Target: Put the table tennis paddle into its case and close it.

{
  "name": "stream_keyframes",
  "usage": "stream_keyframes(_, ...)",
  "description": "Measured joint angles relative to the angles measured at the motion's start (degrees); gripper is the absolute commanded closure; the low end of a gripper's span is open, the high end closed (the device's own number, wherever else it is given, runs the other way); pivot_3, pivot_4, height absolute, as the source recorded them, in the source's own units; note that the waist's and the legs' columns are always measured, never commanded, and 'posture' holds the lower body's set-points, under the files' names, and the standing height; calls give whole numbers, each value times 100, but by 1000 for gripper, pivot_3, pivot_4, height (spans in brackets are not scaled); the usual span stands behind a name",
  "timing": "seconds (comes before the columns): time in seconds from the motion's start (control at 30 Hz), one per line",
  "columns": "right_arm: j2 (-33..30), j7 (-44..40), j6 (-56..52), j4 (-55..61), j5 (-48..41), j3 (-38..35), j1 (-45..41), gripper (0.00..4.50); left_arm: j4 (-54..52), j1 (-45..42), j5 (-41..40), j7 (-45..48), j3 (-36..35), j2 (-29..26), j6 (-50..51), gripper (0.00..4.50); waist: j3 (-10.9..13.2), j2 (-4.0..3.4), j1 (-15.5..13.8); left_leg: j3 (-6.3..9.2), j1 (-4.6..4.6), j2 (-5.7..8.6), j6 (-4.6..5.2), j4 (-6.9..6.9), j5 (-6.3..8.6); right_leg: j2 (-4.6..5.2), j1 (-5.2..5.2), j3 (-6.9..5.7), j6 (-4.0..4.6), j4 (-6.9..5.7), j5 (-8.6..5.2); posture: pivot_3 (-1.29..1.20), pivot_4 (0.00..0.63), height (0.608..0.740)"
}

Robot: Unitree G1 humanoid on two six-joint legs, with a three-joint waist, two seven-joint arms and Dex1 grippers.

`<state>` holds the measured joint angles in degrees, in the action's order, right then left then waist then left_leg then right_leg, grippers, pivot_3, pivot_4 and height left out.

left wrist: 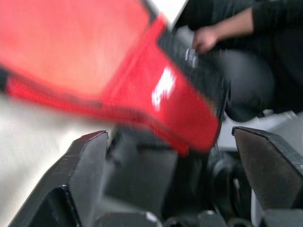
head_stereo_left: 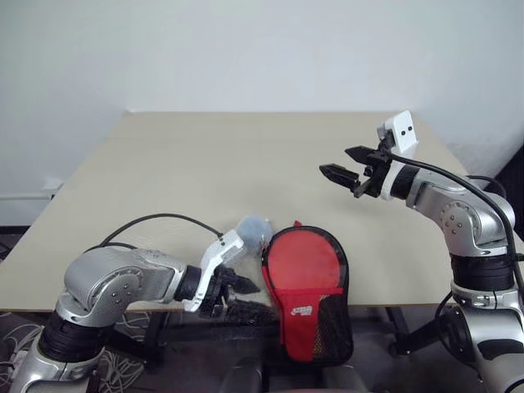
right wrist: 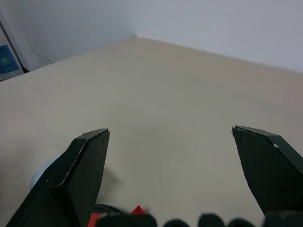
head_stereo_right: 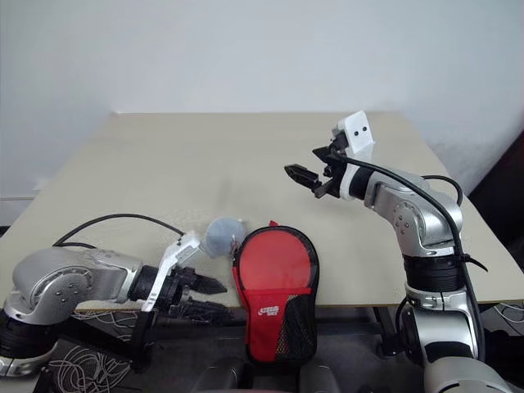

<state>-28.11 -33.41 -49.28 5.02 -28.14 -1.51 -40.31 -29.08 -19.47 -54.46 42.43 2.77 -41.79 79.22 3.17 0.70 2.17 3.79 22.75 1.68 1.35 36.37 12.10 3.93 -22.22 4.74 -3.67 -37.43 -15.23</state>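
Case (head_stereo_left: 309,288) flat at surface (head_stereo_left: 246,172) near edge, overhanging. Left gripper (head_stereo_left: 239,296) at its 9 o'clock, jaws spread, empty. Right gripper (head_stereo_left: 342,166) raised toward 1 o'clock, jaws spread wide.

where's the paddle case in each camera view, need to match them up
Left eye view: the case lies at the table's near edge, lower end hanging over, right of the left gripper.
Right eye view: same spot, bottom centre.
Left wrist view: close up, above the open fingers.
Right wrist view: a red tip between the fingers.
Shared landmark: the case's white logo.
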Motion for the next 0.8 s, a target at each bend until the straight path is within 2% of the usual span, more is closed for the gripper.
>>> stream_keyframes(0.13, -6, -111, 162, -309, 132, 47, -160, 0, 57, -153, 504, -245, 133, 485, -879, 2380, 1, 1, 8, -16, 2, 2, 0, -3, 0, -7, 6, 4, 2, -1, 3, 0, 0, 734)
stream_keyframes(0.33, 13, -378, 426, -950, 375, 258, -532, 0, 271, -107, 1662, -469, 1093, 1277, -2408, 4490, 1, 1, 16, -20, -1, 26, 0, -10, -1, -11, 3, 13, 3, -5, 5, 0, 0, 734)
stream_keyframes(0.47, 38, -707, 541, -1497, 564, 532, -880, 0, 564, 169, 2259, -448, 1583, 1476, -3118, 4490, 1, 0, 53, -19, 0, 28, 1, -8, -1, -11, 1, 16, 3, -8, 5, 0, 0, 734)
stream_keyframes(0.8, 610, -2212, 689, -3303, 1093, 1696, -2064, 0, 1208, 465, 3174, -251, 1854, 1420, -4047, 4490, 0, -2, 56, -12, 0, 27, 1, -7, -1, -16, -5, 13, 2, -16, 5, 0, 0, 734)
